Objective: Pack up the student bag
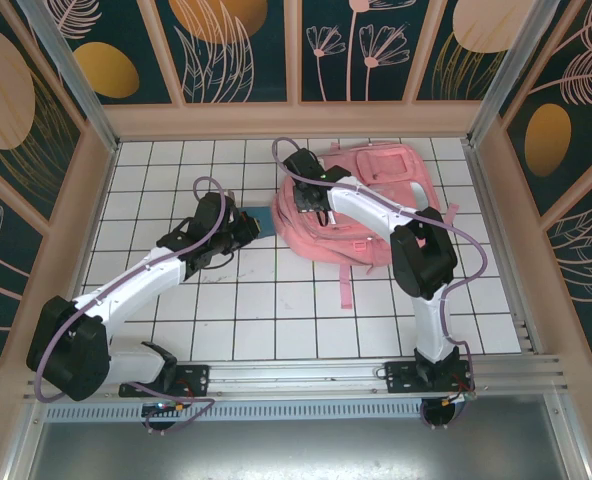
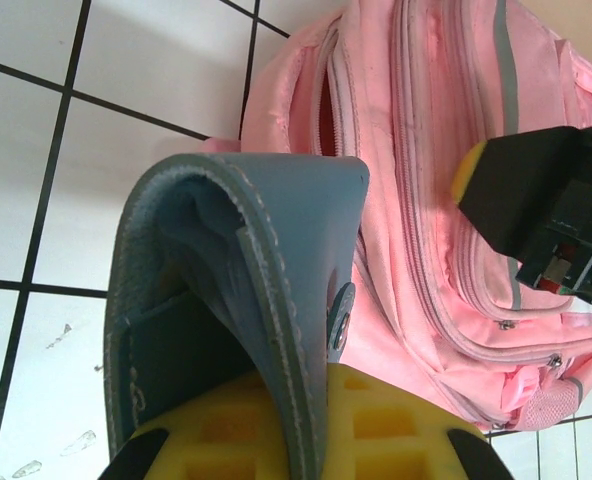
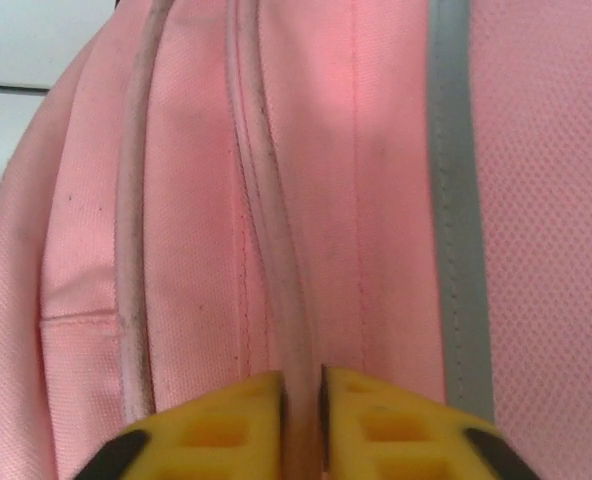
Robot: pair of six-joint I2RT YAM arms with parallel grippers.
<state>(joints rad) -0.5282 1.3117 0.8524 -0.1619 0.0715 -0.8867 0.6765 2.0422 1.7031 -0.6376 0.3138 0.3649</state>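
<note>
The student bag (image 1: 388,168), pink and soft, is lying flat on the white tiled table (image 1: 276,300), towards the far right of it, with one strap trailing towards the near edge. Its front pockets are facing up, and a pale grey stripe (image 3: 456,200) is running along the fabric beside a mesh panel.

The right gripper (image 3: 301,385) is reaching down onto the bag's left part. Its yellow fingers (image 3: 226,420) are standing nearly together, pinching a raised zip seam (image 3: 276,250) of the bag between them.

Just left of the bag, the left gripper (image 2: 301,410) is holding a blue-grey case (image 2: 246,220) with a stitched edge and a small metal snap. Its jaws are clamping narrowly on the case's lower end. The case's upper end is pointing at an open zip slot in the bag's side, near it, though whether it is touching the fabric I cannot tell.
</note>
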